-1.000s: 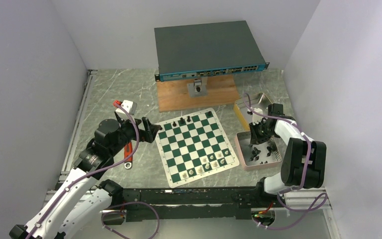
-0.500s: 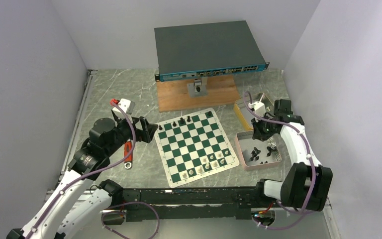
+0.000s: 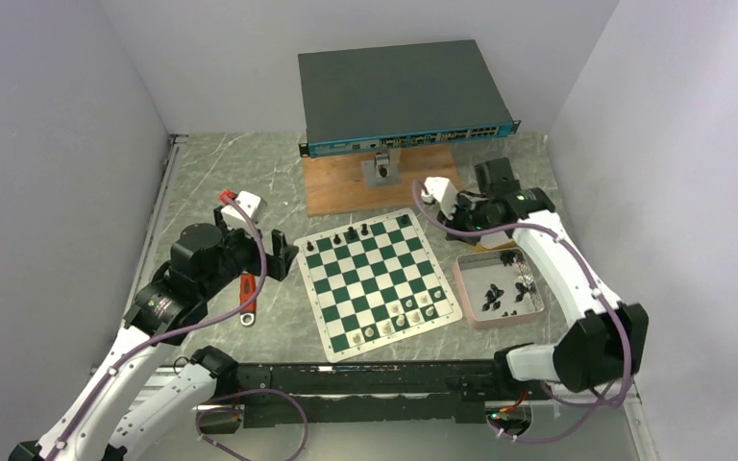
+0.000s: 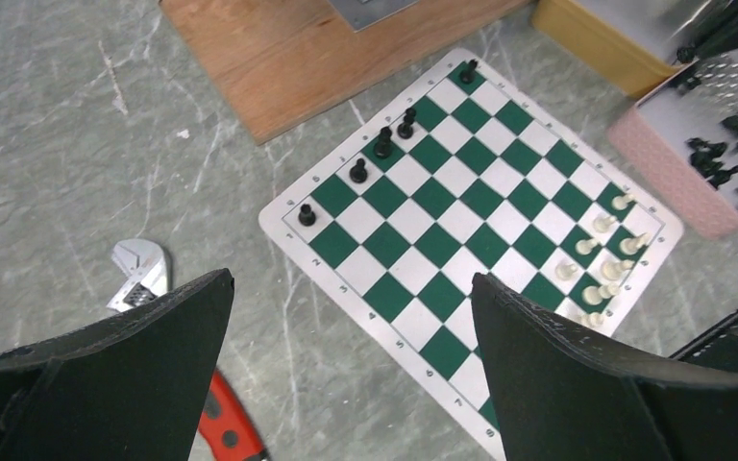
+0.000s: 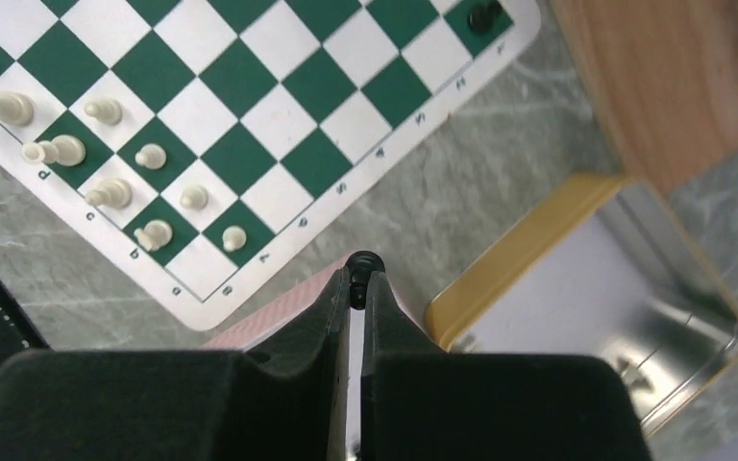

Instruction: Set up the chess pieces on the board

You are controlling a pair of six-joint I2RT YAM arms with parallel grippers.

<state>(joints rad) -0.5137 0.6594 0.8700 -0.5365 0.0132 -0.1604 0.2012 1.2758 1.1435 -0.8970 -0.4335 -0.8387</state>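
Note:
The green and white board (image 3: 375,279) lies mid-table; it also shows in the left wrist view (image 4: 461,202) and the right wrist view (image 5: 250,125). Several black chess pieces (image 3: 350,233) stand on its far row, and white pieces (image 3: 402,315) along its near edge. More black pieces (image 3: 496,295) lie in the pink tray (image 3: 471,309). My right gripper (image 3: 468,219) (image 5: 362,274) is shut on a small black chess piece (image 5: 363,261), held in the air between the board's right edge, the tray and the tin. My left gripper (image 3: 283,257) (image 4: 351,279) is open and empty, left of the board.
A yellow tin (image 3: 464,219) (image 5: 528,245) sits behind the pink tray (image 5: 269,312). A red-handled wrench (image 3: 247,293) (image 4: 139,279) lies left of the board. A wooden slab (image 3: 346,197) with a metal bracket (image 3: 381,169) and a network switch (image 3: 399,91) stand at the back.
My right gripper has risen out of the pink tray and swung back and left toward the board's far right corner, carrying a black piece. My left arm has shifted slightly.

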